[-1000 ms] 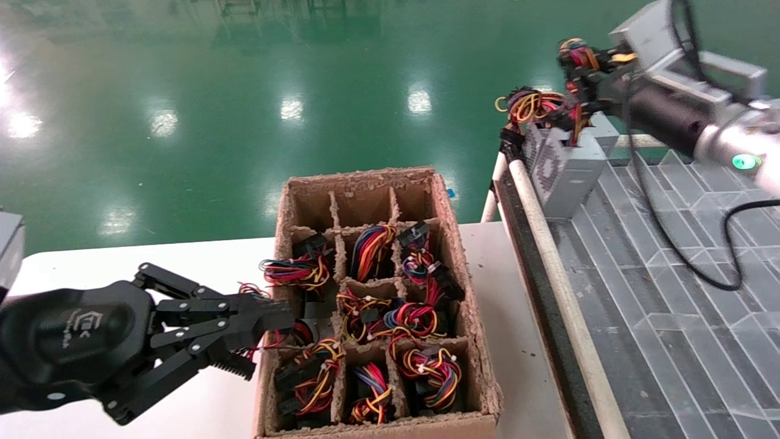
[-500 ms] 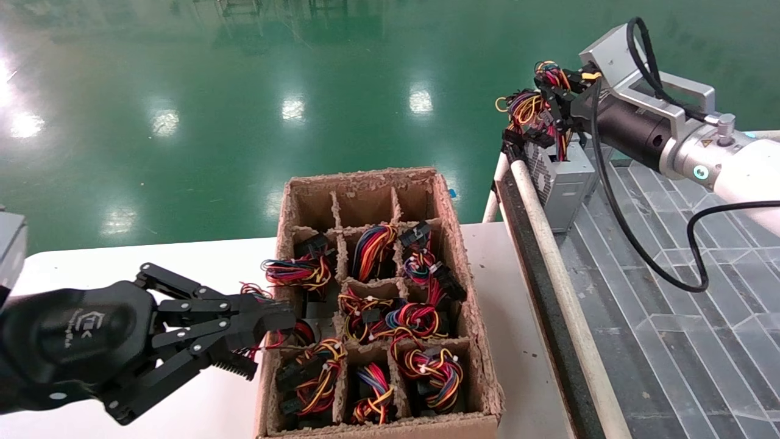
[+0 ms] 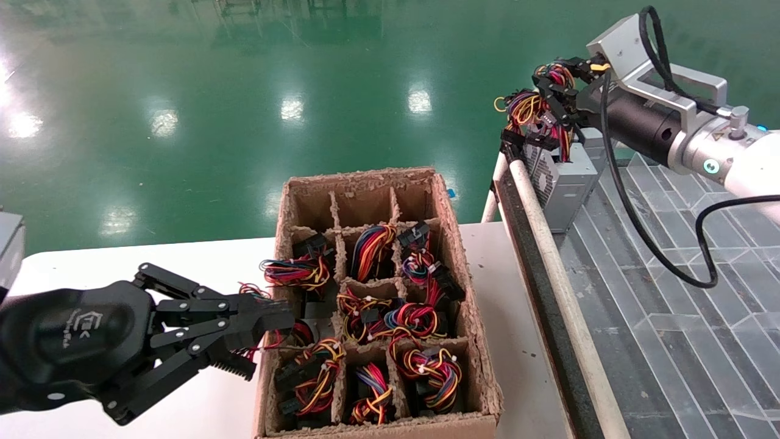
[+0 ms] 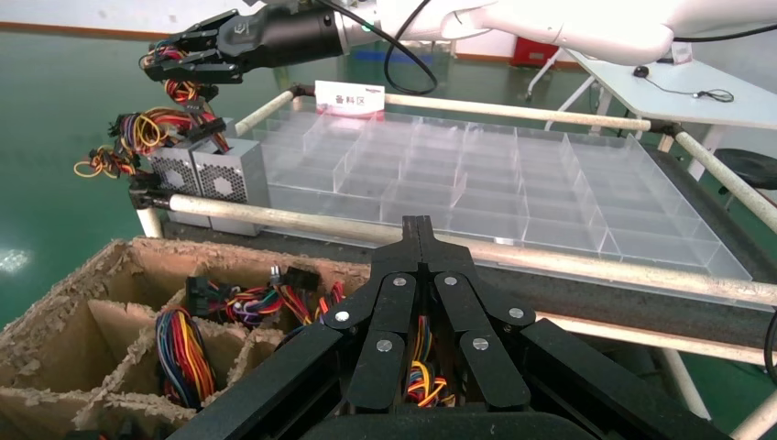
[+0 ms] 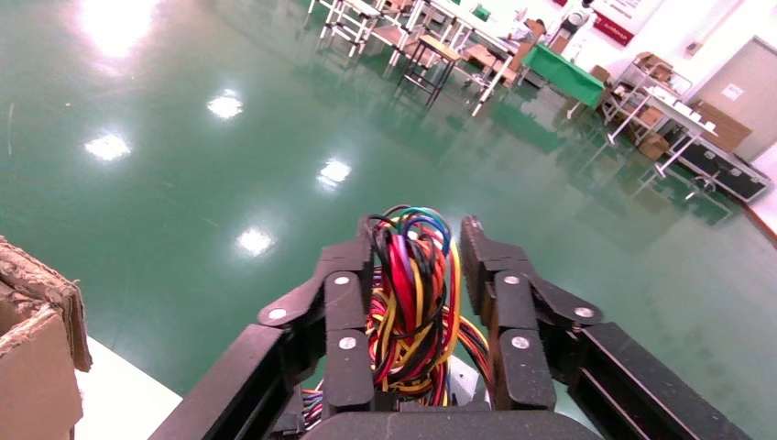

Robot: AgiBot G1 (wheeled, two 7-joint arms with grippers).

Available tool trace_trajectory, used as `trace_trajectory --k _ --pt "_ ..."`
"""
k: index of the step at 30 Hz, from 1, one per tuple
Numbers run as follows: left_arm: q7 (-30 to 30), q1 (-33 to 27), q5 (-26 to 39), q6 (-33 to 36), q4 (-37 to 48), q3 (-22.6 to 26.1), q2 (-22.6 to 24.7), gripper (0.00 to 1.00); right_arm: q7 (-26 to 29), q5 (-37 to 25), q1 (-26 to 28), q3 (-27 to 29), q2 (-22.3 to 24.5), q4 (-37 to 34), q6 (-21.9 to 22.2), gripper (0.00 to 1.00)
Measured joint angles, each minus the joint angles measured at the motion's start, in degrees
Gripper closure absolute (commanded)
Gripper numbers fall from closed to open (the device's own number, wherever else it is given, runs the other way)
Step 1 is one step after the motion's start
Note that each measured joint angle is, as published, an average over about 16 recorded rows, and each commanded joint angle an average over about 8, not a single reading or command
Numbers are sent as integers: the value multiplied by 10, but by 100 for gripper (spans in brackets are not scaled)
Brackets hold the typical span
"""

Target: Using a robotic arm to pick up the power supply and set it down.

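Note:
The power supply, a grey box with a perforated side, stands at the far corner of the clear tray; it also shows in the left wrist view. Its bundle of red, yellow and black wires rises between the fingers of my right gripper, which is opening around the bundle above the box. My left gripper hovers shut and empty at the left edge of the cardboard box; in its wrist view the fingertips meet.
A second grey power supply stands beside the first, its wires spilling over the tray corner. The cardboard box's compartments hold several wire bundles. A white pipe rail edges the tray. Green floor lies beyond the white table.
My right arm swung in and lowered, bringing the hanging power supply down onto the tray's corner, then eased slightly back. The left arm has not moved.

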Motion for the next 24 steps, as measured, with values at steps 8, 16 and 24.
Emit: trace_trajectory --k 8,16,24 --pt "0 0 0 0 0 0 0 100 -6 25 -11 17 7 14 -1 0" --pt "0 0 0 0 0 0 0 100 -25 71 -26 47 14 28 -17 0" --pt "0 0 0 0 0 0 0 100 -49 115 -44 77 19 39 -58 0"
